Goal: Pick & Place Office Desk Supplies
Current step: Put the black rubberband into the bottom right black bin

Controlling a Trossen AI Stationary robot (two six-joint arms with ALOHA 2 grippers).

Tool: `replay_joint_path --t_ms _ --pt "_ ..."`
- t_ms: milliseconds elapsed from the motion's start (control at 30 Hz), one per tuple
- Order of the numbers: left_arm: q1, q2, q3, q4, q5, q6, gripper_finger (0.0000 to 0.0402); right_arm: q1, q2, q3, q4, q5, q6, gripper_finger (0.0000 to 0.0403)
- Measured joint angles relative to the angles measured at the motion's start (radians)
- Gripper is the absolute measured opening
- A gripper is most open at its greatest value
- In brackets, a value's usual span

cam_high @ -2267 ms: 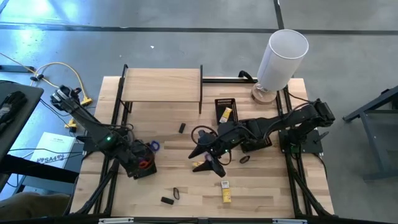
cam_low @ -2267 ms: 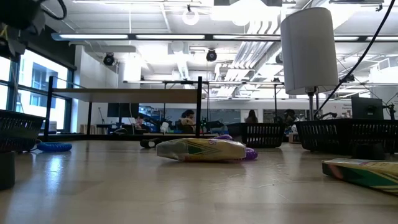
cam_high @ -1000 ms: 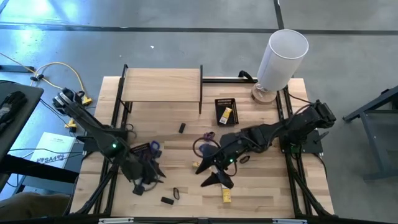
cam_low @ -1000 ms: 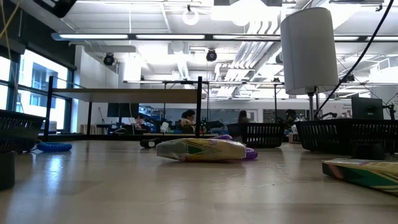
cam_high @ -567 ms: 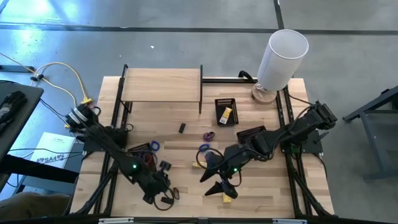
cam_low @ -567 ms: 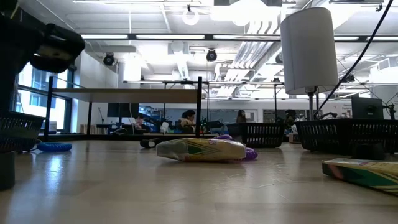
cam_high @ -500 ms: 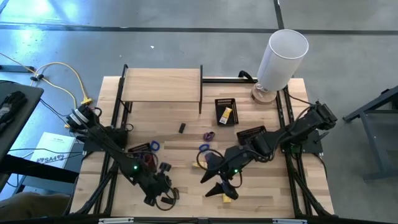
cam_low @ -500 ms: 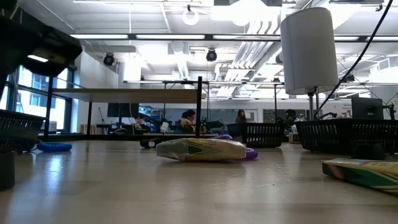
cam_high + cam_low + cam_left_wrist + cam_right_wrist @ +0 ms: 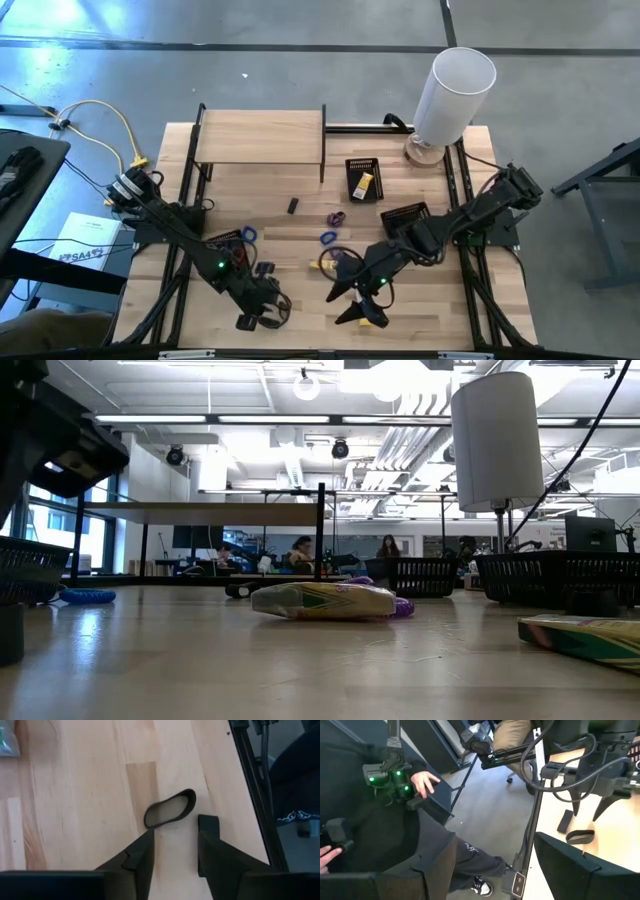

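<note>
Currently: left gripper [image 9: 175, 842], jaws spread, poised above thin black rubber loop [image 9: 170, 808]; right gripper [image 9: 356, 300], jaws spread, near table's front edge.

Both arms are dark, near-black, built of jointed segments, and a small green light glows on the left arm [image 9: 219, 266] and on the right arm [image 9: 377, 281]. The left gripper [image 9: 175, 837] has two flat, matte black fingers with tapered, pointed tips. Black cables loop loosely off the left arm's wrist housing, seen from the right wrist camera.
</note>
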State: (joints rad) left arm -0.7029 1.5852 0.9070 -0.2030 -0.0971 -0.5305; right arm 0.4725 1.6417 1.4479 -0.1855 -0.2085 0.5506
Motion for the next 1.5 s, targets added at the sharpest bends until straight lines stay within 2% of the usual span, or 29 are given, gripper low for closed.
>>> replay_joint_path --t_ms 267,667,967,1167,1500 --pt "0.009 0.0 0.0 0.006 -0.009 0.006 0.0199 0.001 0.0 0.0 -0.001 -0.013 -0.004 0.0256" --pt "0.008 0.0 0.0 0.019 -0.037 0.013 0.0203 0.006 0.0 0.0 -0.052 0.001 -0.005 0.0256" --pt "-0.001 0.0 0.0 0.021 -0.038 0.456 0.0203 0.006 0.0 0.0 -0.052 0.001 -0.005 0.0256" --pt "0.032 0.006 0.0 0.023 -0.039 0.482 0.0203 0.013 0.0 0.0 -0.052 0.023 0.0 0.0256" --pt "0.052 0.099 -0.001 0.099 0.023 0.554 0.0203 0.038 0.0 0.0 -0.051 0.08 0.01 0.0256"
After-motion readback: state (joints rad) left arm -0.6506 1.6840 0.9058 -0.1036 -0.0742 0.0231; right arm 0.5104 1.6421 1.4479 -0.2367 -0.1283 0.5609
